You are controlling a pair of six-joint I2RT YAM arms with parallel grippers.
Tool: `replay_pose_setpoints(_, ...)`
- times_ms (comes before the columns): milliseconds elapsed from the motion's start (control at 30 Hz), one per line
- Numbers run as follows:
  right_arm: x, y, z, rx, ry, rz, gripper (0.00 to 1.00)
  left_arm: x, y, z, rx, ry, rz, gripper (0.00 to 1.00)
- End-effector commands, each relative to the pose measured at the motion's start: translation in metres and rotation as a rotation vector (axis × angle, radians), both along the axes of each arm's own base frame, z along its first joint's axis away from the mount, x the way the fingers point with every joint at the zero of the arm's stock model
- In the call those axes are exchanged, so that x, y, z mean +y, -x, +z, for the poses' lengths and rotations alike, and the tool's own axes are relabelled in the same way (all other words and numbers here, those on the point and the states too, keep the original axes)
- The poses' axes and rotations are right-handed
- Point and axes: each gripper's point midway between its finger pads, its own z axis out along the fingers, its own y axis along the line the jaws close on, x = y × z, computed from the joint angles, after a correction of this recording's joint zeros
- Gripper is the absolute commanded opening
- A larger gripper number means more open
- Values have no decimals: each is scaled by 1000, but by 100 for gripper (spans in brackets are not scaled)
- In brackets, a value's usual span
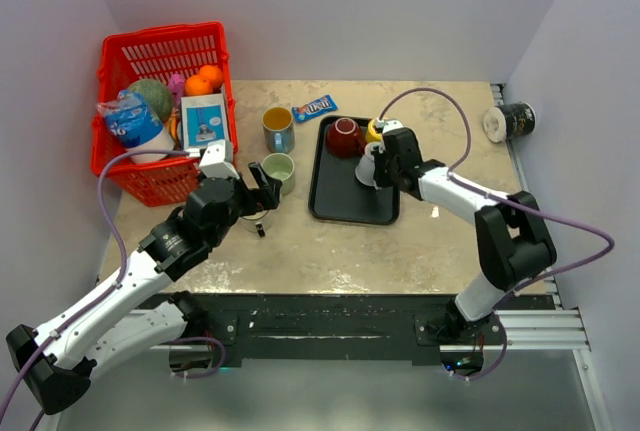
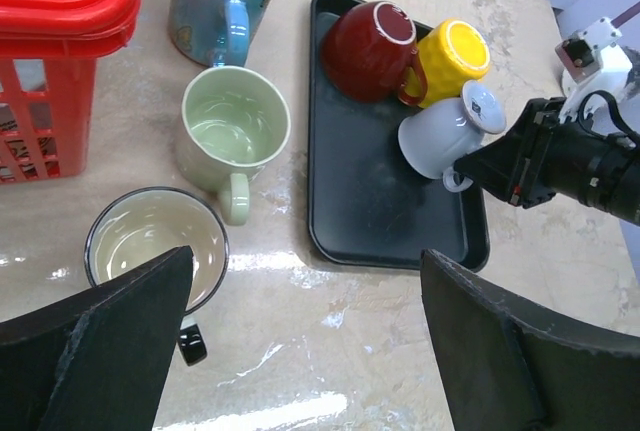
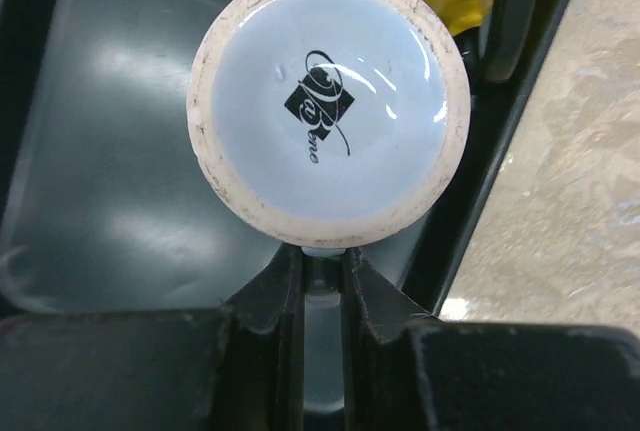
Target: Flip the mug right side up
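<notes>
Marbled beige table (image 1: 300,251) is carrying a black tray (image 2: 370,201) near its middle, under plain pale walls. On that tray, close to its right edge and towards the far right corner, the pale blue mug (image 2: 440,136) is sitting bottom up and tilting, its printed base facing the right wrist camera. The right gripper (image 3: 322,271) is clamping the mug's handle, jaws pressing together on the thin strip. A red mug (image 2: 368,49) and a yellow mug (image 2: 455,56) are lying overturned at the tray's far edge, just beside the blue one. The left gripper (image 2: 305,261) is hanging with jaws spread wide above the table left of the tray, over a cream mug (image 2: 150,236), holding nothing. A green mug (image 2: 232,126) is standing upright between the cream mug and the tray's left edge.
</notes>
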Motion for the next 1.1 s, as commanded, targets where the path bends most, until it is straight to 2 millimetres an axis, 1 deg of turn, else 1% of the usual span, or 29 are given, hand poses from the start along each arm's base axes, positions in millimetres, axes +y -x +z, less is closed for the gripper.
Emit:
replay_pose_setpoints(0,37,0,102,-161,-302,51,0,-19,-2,18,-61,51,-84,99)
replay_pose_setpoints(33,44,5,112,-154,-366,50,0,-23,-2,17,-64,49,-106,99)
replay_pose_setpoints(67,56,13,123,-145,-432,101,0,-28,-2,21,-81,64,-128,99)
replay_pose_setpoints(100,62,19,134,-150,-479,128,0,-36,2,23,-84,80,-179,99)
replay_pose_setpoints(133,66,26,155,-169,-550,135,0,-42,3,24,-94,83,-212,99)
replay_pose_setpoints(167,74,33,171,-179,-613,179,0,-49,3,29,-120,105,-243,99)
replay_pose_setpoints(200,79,38,184,-196,-657,201,0,-60,10,31,-127,129,-315,99)
replay_pose_setpoints(233,82,45,203,-210,-721,210,0,-67,13,31,-139,134,-361,99)
replay_pose_setpoints(267,85,47,218,-237,-766,229,0,-75,14,47,-203,181,-402,99)
replay_pose_setpoints(300,92,56,230,-234,-813,273,0,-86,24,53,-220,210,-484,99)
replay_pose_setpoints(333,93,63,246,-242,-874,283,0,-92,28,53,-230,229,-520,99)
replay_pose_setpoints(367,96,66,263,-278,-919,311,0,-99,30,67,-287,267,-557,99)
replay_pose_setpoints(400,99,74,275,-287,-956,343,0,-106,38,71,-300,289,-618,99)
replay_pose_setpoints(433,99,78,286,-287,-1003,346,0,-109,40,76,-313,311,-639,99)
replay_pose_setpoints(467,99,85,304,-327,-1036,378,0,-114,40,87,-352,339,-660,99)
replay_pose_setpoints(533,100,95,326,-353,-1099,417,0,-121,45,97,-378,382,-705,99)
replay_pose_setpoints(567,99,102,337,-370,-1122,437,0,-122,46,111,-428,412,-715,99)
replay_pose_setpoints(600,99,106,343,-379,-1141,449,0,-122,47,118,-440,443,-716,99)
replay_pose_setpoints(633,98,112,354,-397,-1173,467,0,-123,47,131,-484,473,-718,99)
replay_pose_setpoints(700,96,122,368,-428,-1206,489,0,-124,49,144,-512,520,-727,99)
replay_pose_setpoints(733,95,126,376,-447,-1234,498,0,-126,49,153,-540,539,-736,99)
replay_pose_setpoints(800,95,137,389,-480,-1263,531,0,-129,49,162,-560,546,-753,99)
replay_pose_setpoints(933,95,148,406,-530,-1293,571,0,-130,47,186,-621,582,-751,98)
replay_pose_setpoints(1000,96,155,411,-534,-1321,594,0,-129,46,196,-640,600,-744,96)
replay_pose_setpoints(1033,95,159,418,-556,-1332,617,0,-129,46,200,-652,612,-745,95)
replay_pose_setpoints(1067,97,161,419,-554,-1335,623,0,-129,46,202,-660,618,-748,94)
